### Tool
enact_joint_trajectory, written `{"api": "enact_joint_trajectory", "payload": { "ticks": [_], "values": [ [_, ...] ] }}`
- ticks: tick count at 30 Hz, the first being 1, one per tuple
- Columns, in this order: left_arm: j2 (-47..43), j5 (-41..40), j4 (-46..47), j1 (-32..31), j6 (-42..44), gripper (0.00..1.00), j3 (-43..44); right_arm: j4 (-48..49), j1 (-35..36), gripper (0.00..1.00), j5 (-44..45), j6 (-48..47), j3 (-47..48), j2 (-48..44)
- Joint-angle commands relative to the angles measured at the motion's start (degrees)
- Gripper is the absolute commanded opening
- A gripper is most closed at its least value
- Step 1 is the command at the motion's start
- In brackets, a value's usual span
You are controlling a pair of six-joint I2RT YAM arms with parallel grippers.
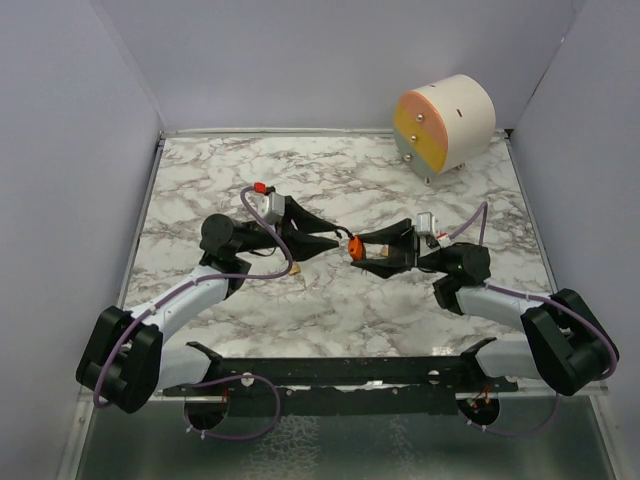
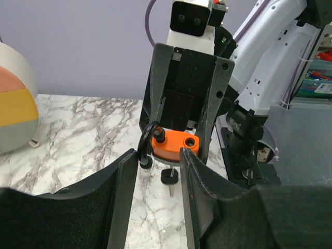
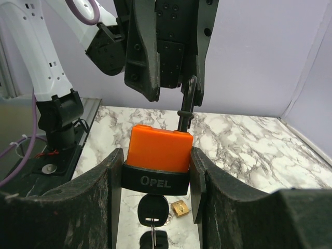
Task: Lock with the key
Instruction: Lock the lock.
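Right fingers [image 3: 199, 179] clamped on orange padlock [image 3: 158, 148], held above table [image 1: 300, 310], well apart from drum [image 1: 447, 125], on its near side. Left fingers [image 2: 127, 179] apart, flanking shackle [image 3: 188, 101]. Key [image 3: 152, 210] seated beneath padlock. Shackle appears raised: closing and key-turn judged outstanding. Body intact, branded OPEL.

Arms angled inward, tips nearly meeting — left gripper [image 1: 338, 241] parted, right gripper [image 1: 362, 250] clamped
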Motion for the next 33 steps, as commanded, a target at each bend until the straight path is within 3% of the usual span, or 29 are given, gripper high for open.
{"api": "enact_joint_trajectory", "payload": {
  "ticks": [1,11,16,27,33],
  "values": [
    [1.18,-1.81,1.50,-0.83,0.96,0.41,2.15,3.60,-0.08,0.01,-0.86,-0.25,2.15,-0.37],
    [2.53,-2.43,1.50,-1.48,0.96,0.31,2.62,2.83,-0.13,0.01,-0.39,-0.72,2.17,-0.87],
    [1.95,-4.28,1.50,-1.56,0.49,0.20,2.69,1.07,-0.09,0.01,0.39,-1.84,2.31,-0.98],
    [-0.12,-6.21,0.84,-1.72,-1.14,0.18,2.93,-2.98,0.21,0.01,2.71,-4.71,2.61,-1.75],
    [0.20,-6.64,-2.93,-2.00,-1.47,0.06,4.39,-6.77,0.89,0.01,6.99,-7.13,3.22,-2.71]
  ]
}}
